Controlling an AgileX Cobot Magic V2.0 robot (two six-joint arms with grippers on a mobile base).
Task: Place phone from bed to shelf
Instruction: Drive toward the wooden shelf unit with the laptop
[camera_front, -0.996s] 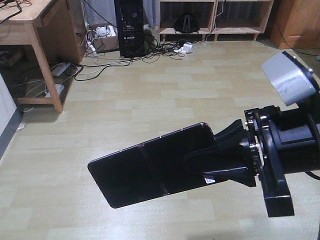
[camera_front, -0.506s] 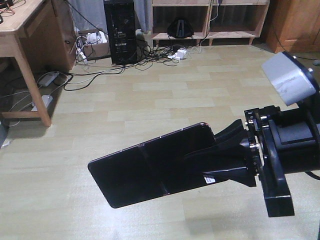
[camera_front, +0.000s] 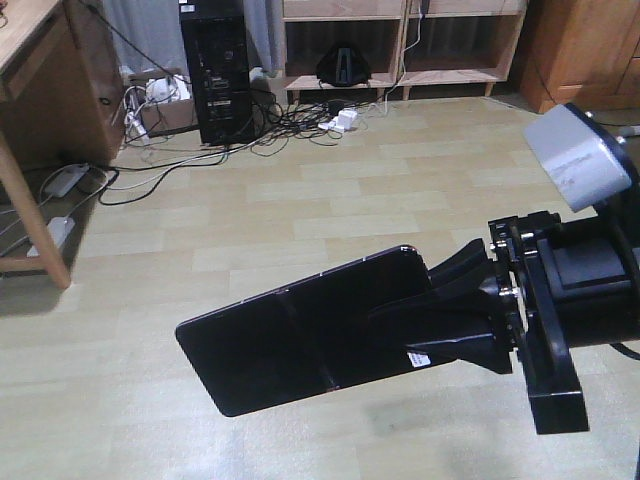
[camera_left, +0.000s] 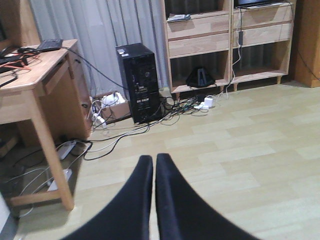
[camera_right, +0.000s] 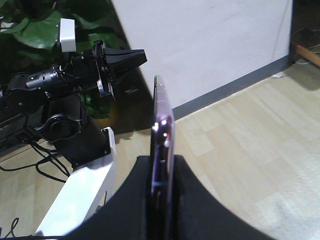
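My right gripper (camera_front: 405, 305) is shut on the phone (camera_front: 300, 335), a glossy black slab with a seam across its middle. It holds the phone up on edge, tilted, above the floor. In the right wrist view the phone (camera_right: 162, 120) stands edge-on, pinkish, clamped between the fingers of the right gripper (camera_right: 161, 162). The left gripper (camera_left: 153, 159) is shut with nothing in it, and the left gripper (camera_right: 140, 54) also shows from the side. The pale wooden shelf (camera_front: 395, 75) stands against the far wall; the shelf (camera_left: 200, 45) holds a few items. The bed is out of view.
A black computer tower (camera_front: 212, 70) stands left of the shelving, with cables and power strips (camera_front: 330, 118) spread on the floor. A wooden desk (camera_left: 35, 95) is at the left and a brown cabinet (camera_front: 580, 50) at the right. A plant (camera_right: 35, 25) and a white wall (camera_right: 210, 40) lie behind.
The room has slid left and lower in the front view, bringing the shelving and cabinet more into frame. The right gripper keeps the phone in the same pose.
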